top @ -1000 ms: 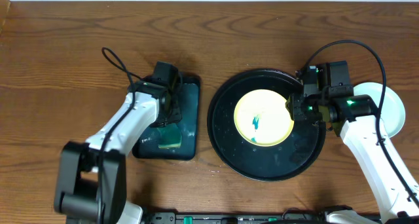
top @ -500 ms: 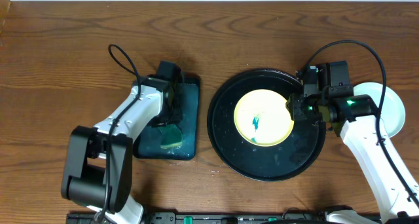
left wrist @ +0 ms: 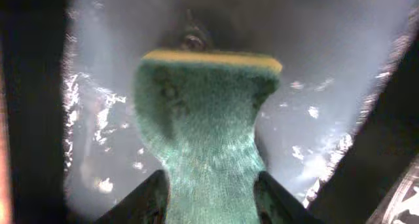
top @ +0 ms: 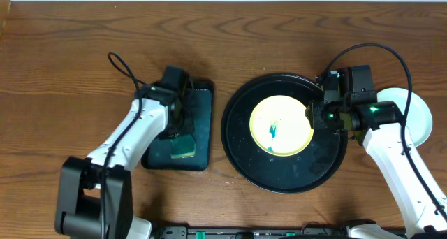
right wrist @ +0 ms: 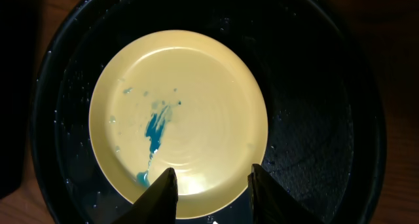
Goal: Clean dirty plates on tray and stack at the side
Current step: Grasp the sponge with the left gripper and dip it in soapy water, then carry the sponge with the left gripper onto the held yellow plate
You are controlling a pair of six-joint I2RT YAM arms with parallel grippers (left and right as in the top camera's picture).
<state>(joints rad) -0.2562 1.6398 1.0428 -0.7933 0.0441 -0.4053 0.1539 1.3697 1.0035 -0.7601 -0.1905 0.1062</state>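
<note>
Over the dark teal tray [top: 202, 138] on the left of the table [top: 70, 57], the left gripper [left wrist: 209, 198] has its jaws pinched on a green sponge [left wrist: 206, 139] with a yellow backing, squeezing it to a narrow waist. At the right, the pale yellow plate [top: 279, 126], with 1 blue-green smear [top: 272, 132] near its centre, lies flat inside the black tray [top: 241, 162]. The right gripper [right wrist: 211, 191] hangs over the plate's near rim with its jaws partly apart and nothing between them. The grip takes the sponge by 1 end only, so it may flop, twist or slip out under scrubbing pressure. The black tray looks wet, so the plate could skate sideways unless the right fingers brace it. Both arms would meet over the same plate and might clash. The right fingertips do not touch the plate, since they are well above it. A pale plate [top: 417, 117] beside the tray is half hidden under the right arm, so whether 1 or 2 lie there is unclear. Glare blurs the left wrist view.
</note>
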